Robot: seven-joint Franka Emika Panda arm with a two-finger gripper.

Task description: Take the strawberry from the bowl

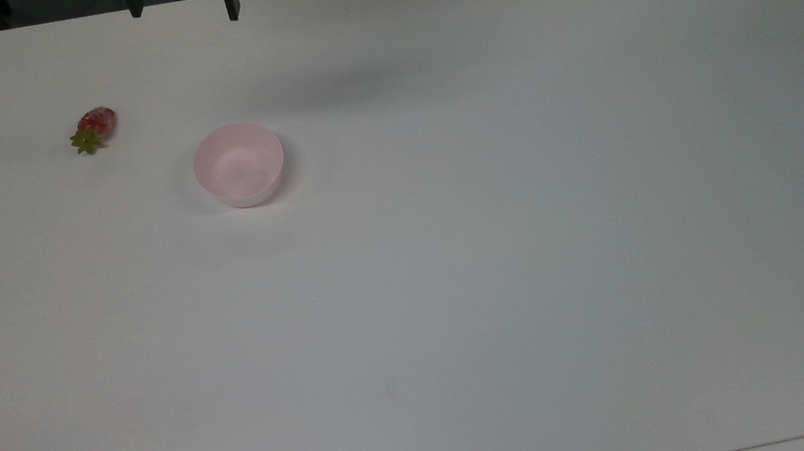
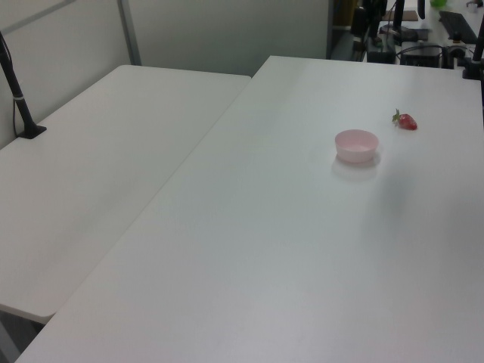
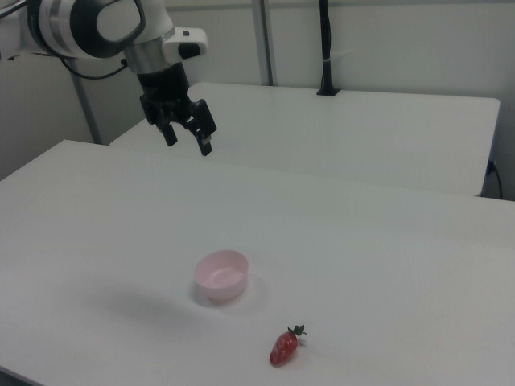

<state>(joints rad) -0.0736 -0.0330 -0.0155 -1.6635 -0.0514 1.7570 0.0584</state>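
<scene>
Lying on table (image 1: 458, 288), strawberry (image 1: 94, 129) is seen apart from empty bowl (image 1: 238, 163); gripper (image 3: 187, 139) is held high, fingers spread, nothing grasped.

The white table (image 1: 458, 288) bears the pink bowl (image 1: 239, 164) and, well apart, the strawberry (image 1: 94, 129).

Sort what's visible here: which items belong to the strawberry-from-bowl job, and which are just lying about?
Part of the job:
- strawberry, lying on the table beside the bowl, not in it
- bowl, empty
- gripper, open, raised well above the table

Just about:
- black post on the neighbouring table
</scene>
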